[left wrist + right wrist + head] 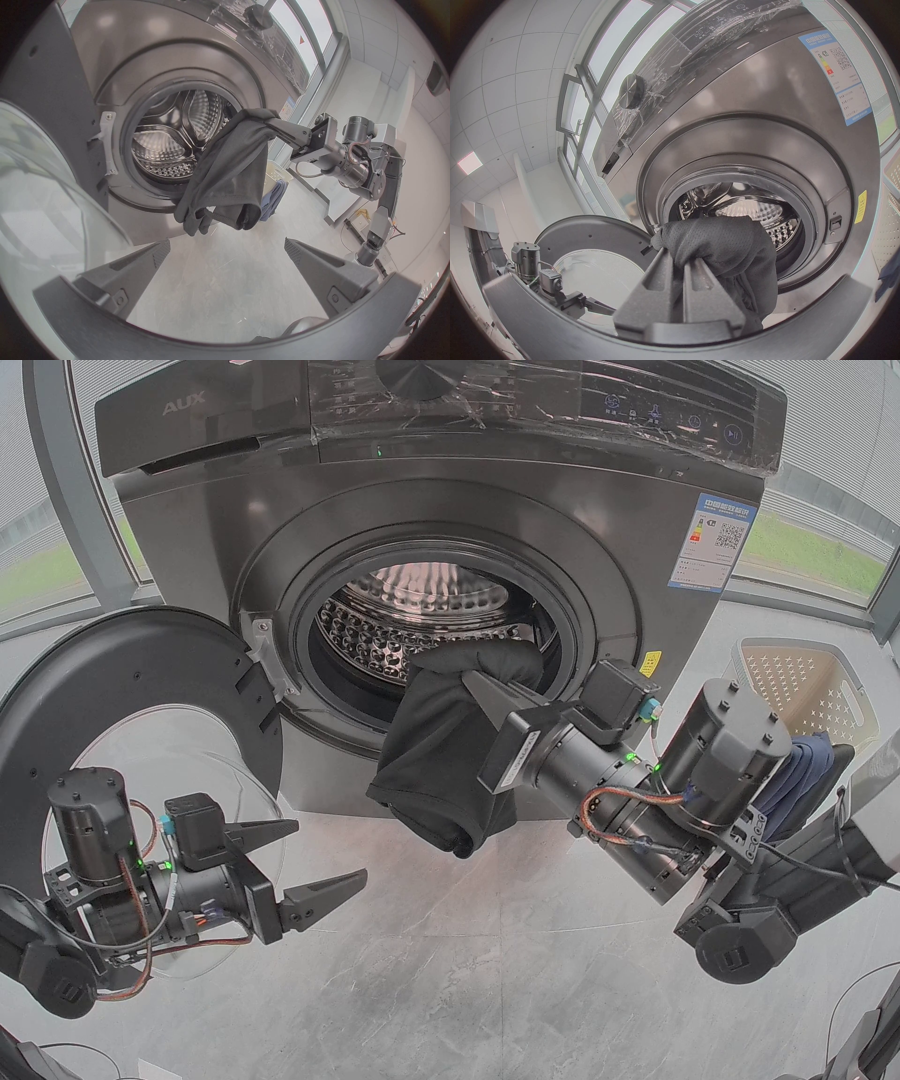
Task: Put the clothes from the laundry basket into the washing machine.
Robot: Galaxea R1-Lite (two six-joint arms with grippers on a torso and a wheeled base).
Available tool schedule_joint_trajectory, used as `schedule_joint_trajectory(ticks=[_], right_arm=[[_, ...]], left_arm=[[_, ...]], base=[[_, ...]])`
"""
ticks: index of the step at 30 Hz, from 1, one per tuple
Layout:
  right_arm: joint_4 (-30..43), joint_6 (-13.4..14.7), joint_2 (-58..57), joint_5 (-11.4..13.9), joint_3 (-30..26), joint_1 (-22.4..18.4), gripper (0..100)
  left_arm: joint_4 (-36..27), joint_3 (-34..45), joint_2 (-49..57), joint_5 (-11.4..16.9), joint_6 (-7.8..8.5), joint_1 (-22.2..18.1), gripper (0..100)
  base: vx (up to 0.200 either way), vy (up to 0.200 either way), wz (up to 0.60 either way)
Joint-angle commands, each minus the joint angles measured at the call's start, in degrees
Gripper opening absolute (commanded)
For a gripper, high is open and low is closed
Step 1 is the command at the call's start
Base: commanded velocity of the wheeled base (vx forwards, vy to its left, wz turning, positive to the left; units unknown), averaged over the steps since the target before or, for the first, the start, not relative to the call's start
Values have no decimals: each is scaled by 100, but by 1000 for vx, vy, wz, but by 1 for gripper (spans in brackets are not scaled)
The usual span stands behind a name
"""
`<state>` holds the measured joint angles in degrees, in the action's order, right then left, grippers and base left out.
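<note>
Black garment, pinched in right gripper: matt cloth, fine pinhole mesh weave. Its fingers: matt dark plastic, faintly grainy. Just past fingertips, drum: polished steel, mirror-bright, dimpled and perforated. Washing machine shell: dark grey metal, satin sheen. Control panel: under crinkled glossy clear film. Door behind left gripper: matt dark rim, glossy clear window. Laundry basket behind right wrist: smooth cream plastic, punched holes. Floor beneath both grippers: smooth, pale, stone-look, low sheen.
</note>
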<state>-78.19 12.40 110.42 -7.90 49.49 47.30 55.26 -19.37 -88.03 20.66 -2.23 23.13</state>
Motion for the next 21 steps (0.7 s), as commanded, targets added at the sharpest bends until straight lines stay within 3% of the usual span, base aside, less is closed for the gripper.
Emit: schedule_joint_trajectory(ticks=[1, 15, 21], right_arm=[[-3, 8, -30, -1, -71, 25, 0], [-3, -1, -144, -1, -80, 34, 0], [-3, 8, -135, -10, -80, 69, 0]], left_arm=[[117, -199, -619, -1, -14, 96, 100], [380, -779, -1340, -1, -23, 122, 100], [995, -1051, -1920, -18, -32, 227, 100]], base=[[0, 0, 0], [0, 0, 0], [0, 0, 0]])
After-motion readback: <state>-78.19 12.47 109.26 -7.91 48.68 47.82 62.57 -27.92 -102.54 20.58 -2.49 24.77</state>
